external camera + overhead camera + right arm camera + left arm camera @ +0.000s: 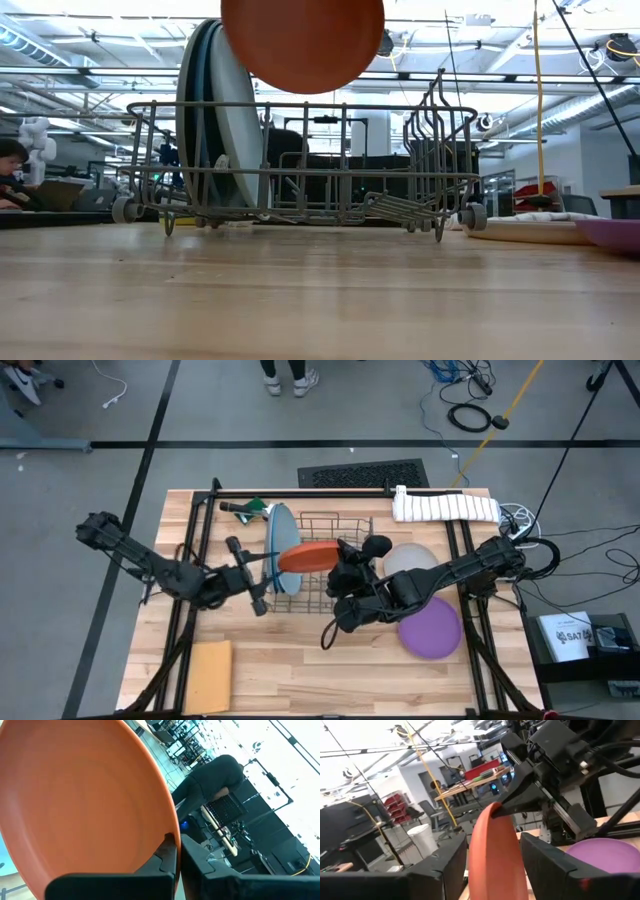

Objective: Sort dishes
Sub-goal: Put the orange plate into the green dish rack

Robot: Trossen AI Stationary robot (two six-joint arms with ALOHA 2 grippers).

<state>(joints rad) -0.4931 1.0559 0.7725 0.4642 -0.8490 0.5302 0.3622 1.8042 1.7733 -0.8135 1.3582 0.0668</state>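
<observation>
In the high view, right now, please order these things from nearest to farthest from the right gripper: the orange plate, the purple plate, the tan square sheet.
1. The orange plate: held in the right gripper, above the wire rack.
2. The purple plate: flat on the table, on the right arm's side.
3. The tan square sheet: at the table's front left corner, beyond the left gripper.

Orange plate held edge-on between two robot grippers

The orange plate (495, 855) stands nearly upright in the gap between the left gripper's (492, 870) two dark fingers (445, 865), which are spread to either side of it. The right gripper (520, 802) pinches the plate's far rim from beyond. A purple plate (607, 857) lies flat on the wooden table (620, 817) just past them.
</observation>
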